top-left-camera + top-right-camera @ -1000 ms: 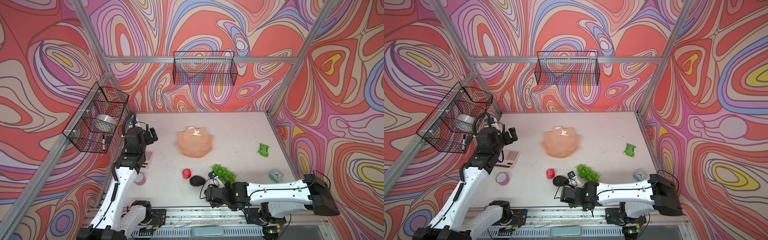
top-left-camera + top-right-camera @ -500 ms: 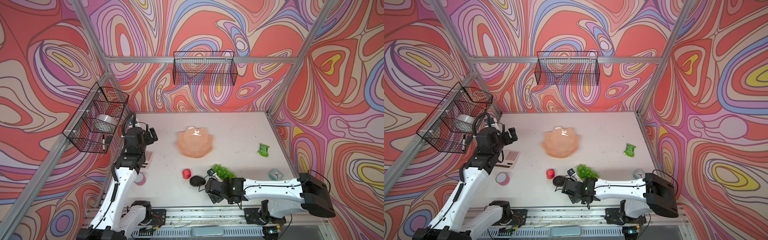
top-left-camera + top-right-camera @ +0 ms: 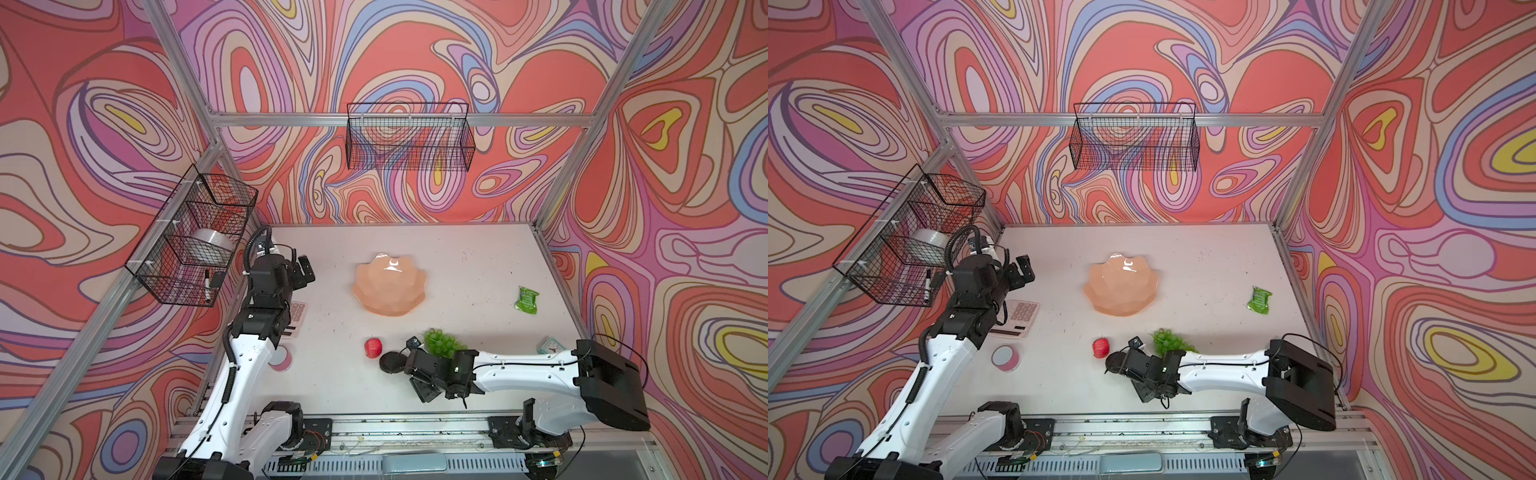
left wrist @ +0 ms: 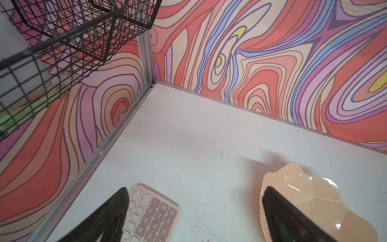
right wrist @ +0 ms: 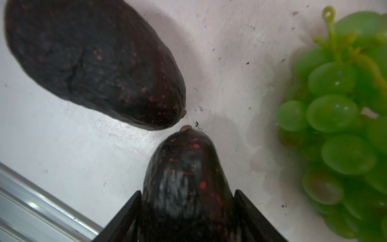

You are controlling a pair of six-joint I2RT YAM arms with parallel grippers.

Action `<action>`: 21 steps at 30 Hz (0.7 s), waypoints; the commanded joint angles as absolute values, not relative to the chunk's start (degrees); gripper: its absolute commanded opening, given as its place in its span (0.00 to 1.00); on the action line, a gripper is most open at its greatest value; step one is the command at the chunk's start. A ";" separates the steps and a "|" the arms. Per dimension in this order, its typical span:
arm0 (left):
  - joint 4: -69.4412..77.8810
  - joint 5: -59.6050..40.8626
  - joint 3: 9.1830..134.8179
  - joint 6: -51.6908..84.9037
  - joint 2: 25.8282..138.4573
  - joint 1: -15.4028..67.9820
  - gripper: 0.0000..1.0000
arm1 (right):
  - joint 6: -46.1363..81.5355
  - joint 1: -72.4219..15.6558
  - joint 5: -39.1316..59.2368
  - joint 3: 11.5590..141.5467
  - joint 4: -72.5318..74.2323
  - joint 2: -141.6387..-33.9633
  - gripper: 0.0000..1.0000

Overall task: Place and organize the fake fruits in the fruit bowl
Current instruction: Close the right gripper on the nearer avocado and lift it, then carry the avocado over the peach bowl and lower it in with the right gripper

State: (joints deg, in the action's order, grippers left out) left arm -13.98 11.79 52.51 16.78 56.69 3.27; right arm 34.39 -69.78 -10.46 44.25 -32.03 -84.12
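The right hand has reached forward and closed, clamping one avocado on the surface beside the grapes, probably for lifting to the empty bowl; the left hand gapes, idle.

places from bowl | strawberry: front | avocado: front | second avocado: front | grapes: front-right | packet: right | calculator: left

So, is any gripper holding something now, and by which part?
Right gripper clamps an avocado across its broad end; left gripper is open and empty.
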 commanded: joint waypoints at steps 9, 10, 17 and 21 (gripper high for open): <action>-16.44 12.15 52.30 18.46 57.03 2.90 1.00 | 33.69 -64.28 -11.92 61.12 -41.37 -77.74 0.49; -16.53 12.34 52.38 18.42 57.04 2.91 1.00 | 32.90 -62.54 -11.51 63.06 -41.67 -77.90 0.49; -16.69 14.18 51.86 20.43 56.47 2.89 1.00 | 24.00 -47.13 -7.75 77.25 -35.48 -90.52 0.49; -17.23 14.46 51.78 21.04 55.99 2.90 1.00 | 19.63 -42.77 -5.87 87.70 -32.98 -102.87 0.48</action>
